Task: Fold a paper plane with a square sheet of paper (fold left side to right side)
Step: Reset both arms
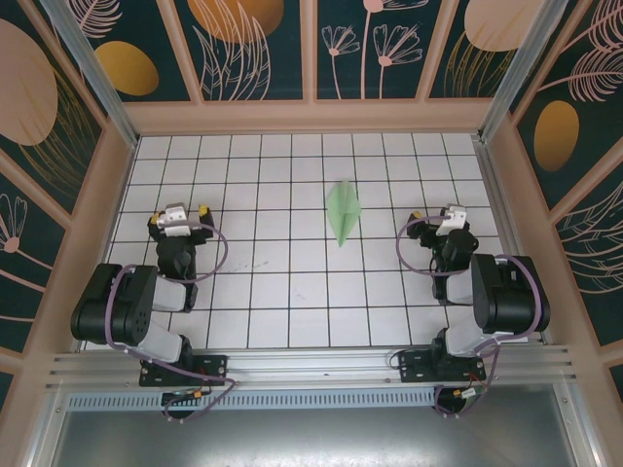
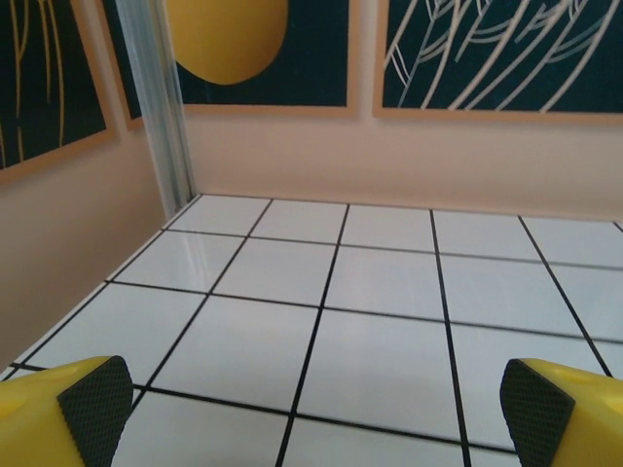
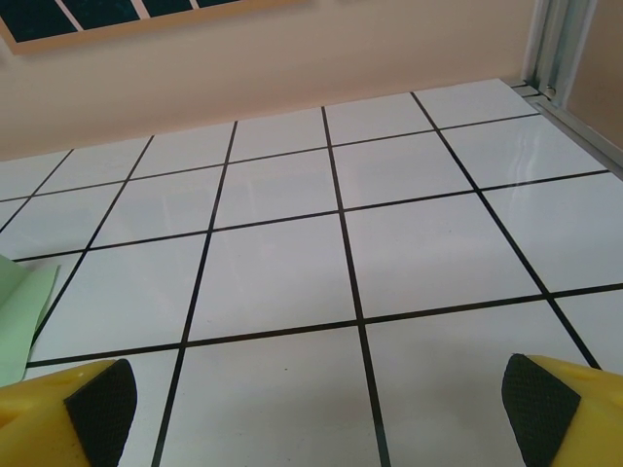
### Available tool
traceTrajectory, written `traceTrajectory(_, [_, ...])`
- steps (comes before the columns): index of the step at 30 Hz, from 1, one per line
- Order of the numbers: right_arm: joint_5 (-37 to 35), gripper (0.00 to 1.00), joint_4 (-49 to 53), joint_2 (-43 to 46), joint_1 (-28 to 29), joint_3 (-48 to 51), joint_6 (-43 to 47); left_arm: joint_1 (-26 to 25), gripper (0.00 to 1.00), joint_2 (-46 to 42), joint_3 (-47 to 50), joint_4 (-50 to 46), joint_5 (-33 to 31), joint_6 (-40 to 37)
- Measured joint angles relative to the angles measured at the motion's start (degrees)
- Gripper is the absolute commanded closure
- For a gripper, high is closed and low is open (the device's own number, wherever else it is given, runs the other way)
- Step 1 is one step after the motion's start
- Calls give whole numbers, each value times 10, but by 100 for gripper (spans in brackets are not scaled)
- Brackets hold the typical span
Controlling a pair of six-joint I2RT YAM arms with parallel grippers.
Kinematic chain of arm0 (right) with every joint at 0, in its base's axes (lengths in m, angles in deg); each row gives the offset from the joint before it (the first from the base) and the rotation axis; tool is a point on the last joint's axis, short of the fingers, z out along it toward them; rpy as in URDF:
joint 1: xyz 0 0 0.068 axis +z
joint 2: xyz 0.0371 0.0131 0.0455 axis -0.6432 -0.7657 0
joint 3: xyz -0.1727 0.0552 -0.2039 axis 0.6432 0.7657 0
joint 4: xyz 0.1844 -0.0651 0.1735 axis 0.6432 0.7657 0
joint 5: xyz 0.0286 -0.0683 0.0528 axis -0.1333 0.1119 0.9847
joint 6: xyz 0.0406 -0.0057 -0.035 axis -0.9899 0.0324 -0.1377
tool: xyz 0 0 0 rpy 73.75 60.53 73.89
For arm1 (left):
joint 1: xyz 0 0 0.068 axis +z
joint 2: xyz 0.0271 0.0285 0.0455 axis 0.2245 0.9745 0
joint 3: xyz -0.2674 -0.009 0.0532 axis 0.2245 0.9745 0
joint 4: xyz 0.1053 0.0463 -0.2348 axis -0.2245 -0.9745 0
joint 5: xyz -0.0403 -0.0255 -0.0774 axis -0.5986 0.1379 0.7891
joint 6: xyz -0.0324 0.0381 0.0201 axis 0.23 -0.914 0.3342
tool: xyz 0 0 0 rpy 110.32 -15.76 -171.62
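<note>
A narrow pale green paper plane [image 1: 343,211] lies on the white tiled floor near the middle, a little toward the back, its point facing the near side. A corner of the same green paper plane [image 3: 21,311] shows at the left edge of the right wrist view. My left gripper [image 1: 180,216] is moving in the air far to the plane's left, open, with nothing but bare tile between its yellow fingers [image 2: 68,413]. My right gripper [image 1: 450,217] sits to the plane's right, also open and holding nothing, black pads [image 3: 102,409] wide apart.
Peach walls with dark floral panels enclose the floor on three sides. An aluminium post [image 2: 161,107] stands at the back left corner and another post [image 3: 565,49] at the back right. An aluminium rail [image 1: 311,365] runs along the near edge.
</note>
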Motion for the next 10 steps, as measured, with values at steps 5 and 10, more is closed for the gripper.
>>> traceTrajectory(5, [-5,1,0,0,0,0,2,2,1,0,-2,-13,-21,18])
traceTrajectory(10, [-7,1,0,0,0,0,2,2,1,0,-2,-19,-30,24])
